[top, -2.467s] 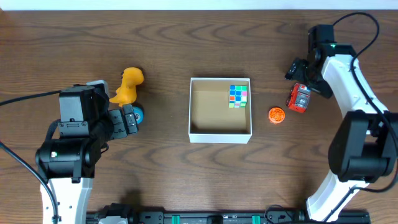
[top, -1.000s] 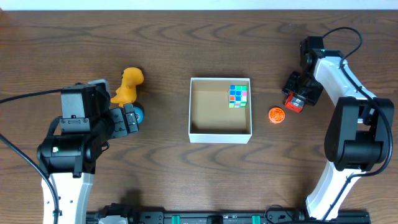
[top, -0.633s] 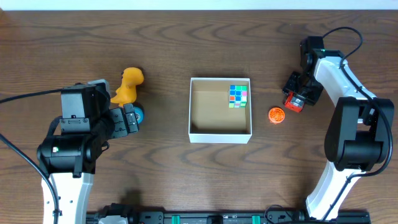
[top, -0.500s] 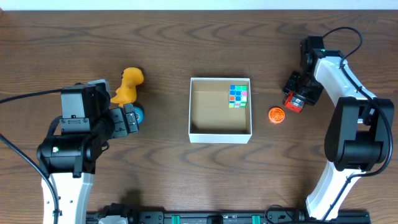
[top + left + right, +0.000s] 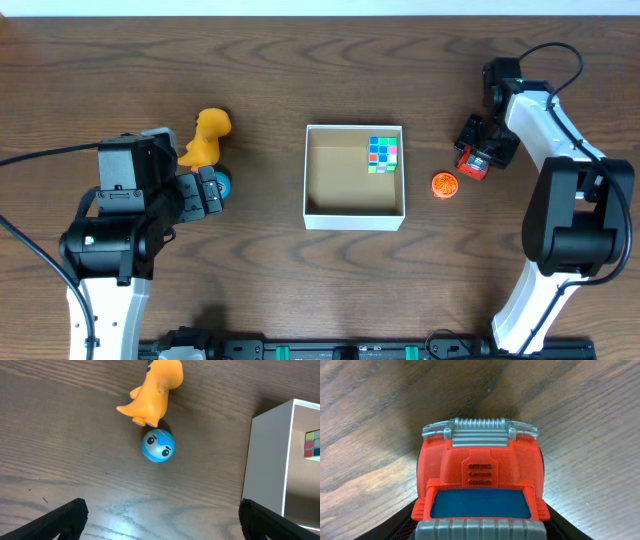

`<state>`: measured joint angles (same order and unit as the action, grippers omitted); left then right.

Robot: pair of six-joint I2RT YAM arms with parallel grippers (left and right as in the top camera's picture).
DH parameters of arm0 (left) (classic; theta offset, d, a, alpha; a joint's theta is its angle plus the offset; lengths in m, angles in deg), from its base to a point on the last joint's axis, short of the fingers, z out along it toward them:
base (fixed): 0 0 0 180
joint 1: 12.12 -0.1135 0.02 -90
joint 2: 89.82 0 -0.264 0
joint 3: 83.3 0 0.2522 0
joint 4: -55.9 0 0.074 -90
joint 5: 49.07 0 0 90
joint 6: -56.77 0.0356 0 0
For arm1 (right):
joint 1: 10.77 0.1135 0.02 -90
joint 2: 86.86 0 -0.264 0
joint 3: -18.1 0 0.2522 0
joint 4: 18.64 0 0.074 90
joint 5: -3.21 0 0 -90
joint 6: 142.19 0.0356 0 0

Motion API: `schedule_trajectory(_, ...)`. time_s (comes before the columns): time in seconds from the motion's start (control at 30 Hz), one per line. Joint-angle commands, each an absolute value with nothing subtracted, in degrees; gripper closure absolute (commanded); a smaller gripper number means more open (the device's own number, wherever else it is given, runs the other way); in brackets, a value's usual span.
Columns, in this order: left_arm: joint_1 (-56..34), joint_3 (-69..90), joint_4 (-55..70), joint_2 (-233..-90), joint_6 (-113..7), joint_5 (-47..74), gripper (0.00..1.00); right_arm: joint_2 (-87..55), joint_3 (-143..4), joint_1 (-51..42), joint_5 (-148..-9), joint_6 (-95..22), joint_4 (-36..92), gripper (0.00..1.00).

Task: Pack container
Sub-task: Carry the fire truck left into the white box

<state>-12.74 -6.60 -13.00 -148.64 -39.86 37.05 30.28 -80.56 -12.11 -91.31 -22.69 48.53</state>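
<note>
The container (image 5: 355,218), a square white-walled box with a brown inside, sits mid-table and holds a multicoloured cube (image 5: 382,155) in its far right corner. Its white wall also shows in the left wrist view (image 5: 267,460). My right gripper (image 5: 478,152) is down on a red toy truck (image 5: 474,164) right of the box. In the right wrist view its fingers (image 5: 480,527) press both sides of the truck (image 5: 480,475). My left gripper (image 5: 208,192) is open and empty, high above the table, well clear of a blue face ball (image 5: 158,446) and an orange dinosaur (image 5: 152,395).
An orange disc (image 5: 444,184) lies on the table between the box and the red truck. The blue ball (image 5: 221,184) and the dinosaur (image 5: 205,138) touch each other left of the box. Cables trail from both arms.
The right arm came down and inward onto the red truck between the earliest frame and one second ago. Nothing has visibly moved since then. The left arm is still.
</note>
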Motion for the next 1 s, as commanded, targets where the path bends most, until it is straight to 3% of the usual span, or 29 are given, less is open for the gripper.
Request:
schedule_trajectory(0.0,-12.6,-5.6,-13.1,-149.0,-39.5,37.7,0.02,23.9,-80.4,-10.7,-92.8,-23.7,48.7,0.99)
schedule_trajectory(0.27,-12.6,-5.6,-13.1,-149.0,-39.5,37.7,0.02,11.8,-80.4,-6.1,-92.9,-24.2,51.2,0.99)
schedule_trajectory(0.53,-12.6,-5.6,-13.1,-149.0,-39.5,37.7,0.02,0.3,-80.4,10.2,-92.5,-24.2,50.4,0.99)
schedule_trajectory(0.77,-12.6,-5.6,-13.1,-149.0,-39.5,37.7,0.02,2.9,-80.4,23.6,-93.6,-22.7,45.6,0.99)
schedule_trajectory(0.97,-12.6,-5.6,-13.1,-149.0,-39.5,37.7,0.02,10.3,-80.4,27.3,-95.2,-17.3,41.2,0.99)
